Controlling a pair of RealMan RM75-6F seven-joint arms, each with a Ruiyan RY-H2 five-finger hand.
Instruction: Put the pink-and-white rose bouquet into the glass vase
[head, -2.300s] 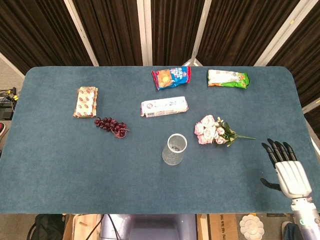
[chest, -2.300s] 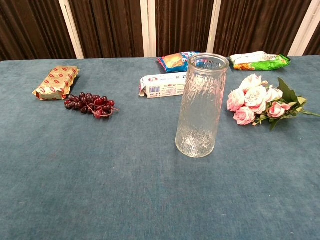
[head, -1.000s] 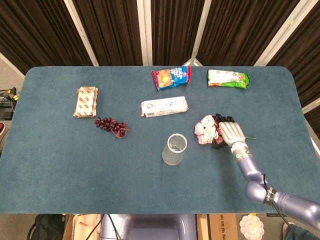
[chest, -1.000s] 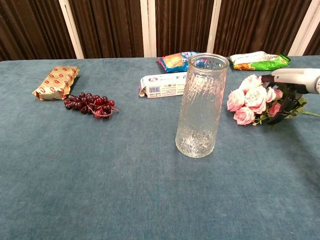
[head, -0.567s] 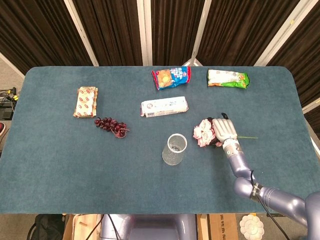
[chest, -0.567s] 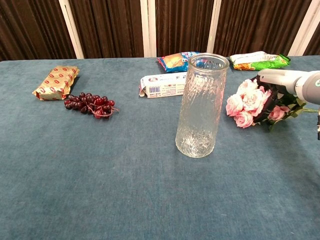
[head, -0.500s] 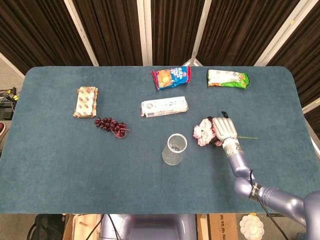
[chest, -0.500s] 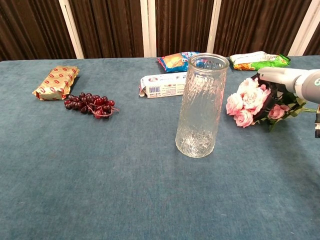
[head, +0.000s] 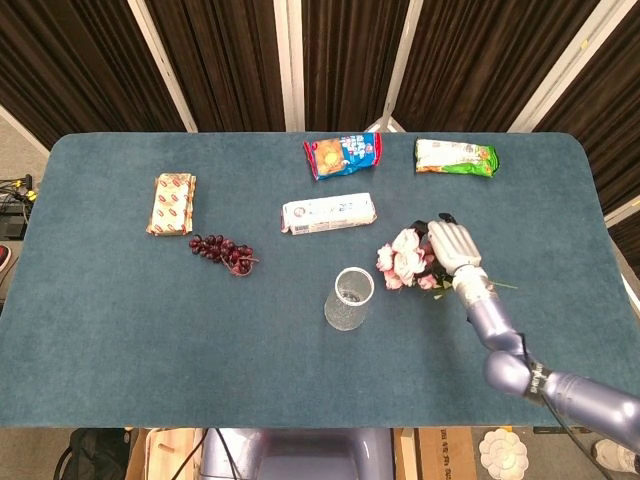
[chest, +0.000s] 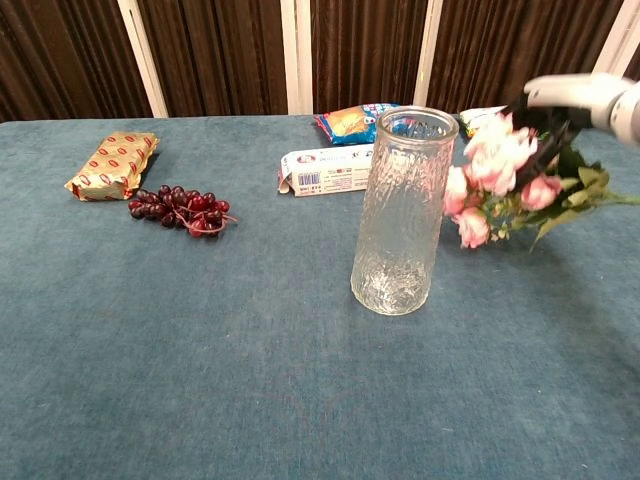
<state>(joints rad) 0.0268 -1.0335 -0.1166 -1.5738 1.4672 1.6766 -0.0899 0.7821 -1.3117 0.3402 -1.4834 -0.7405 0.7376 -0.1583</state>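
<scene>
My right hand (head: 452, 246) (chest: 580, 98) grips the pink-and-white rose bouquet (head: 405, 262) (chest: 492, 170) and holds it clear of the table, just right of the glass vase. The blooms point left toward the vase, and the green leaves and stem (chest: 585, 190) trail off to the right. The glass vase (head: 348, 298) (chest: 402, 212) stands upright and empty near the table's middle. In the chest view the nearest blooms almost touch the vase's right side. My left hand shows in neither view.
On the blue table (head: 120, 330) lie a bunch of dark grapes (head: 222, 250), a red-and-gold packet (head: 171, 203), a white packet (head: 328, 213), a blue-and-red snack bag (head: 343, 154) and a green-and-white bag (head: 456, 157).
My right hand came in from the table's right edge, closed around the bouquet and has now lifted it off the table and a little left toward the vase.
</scene>
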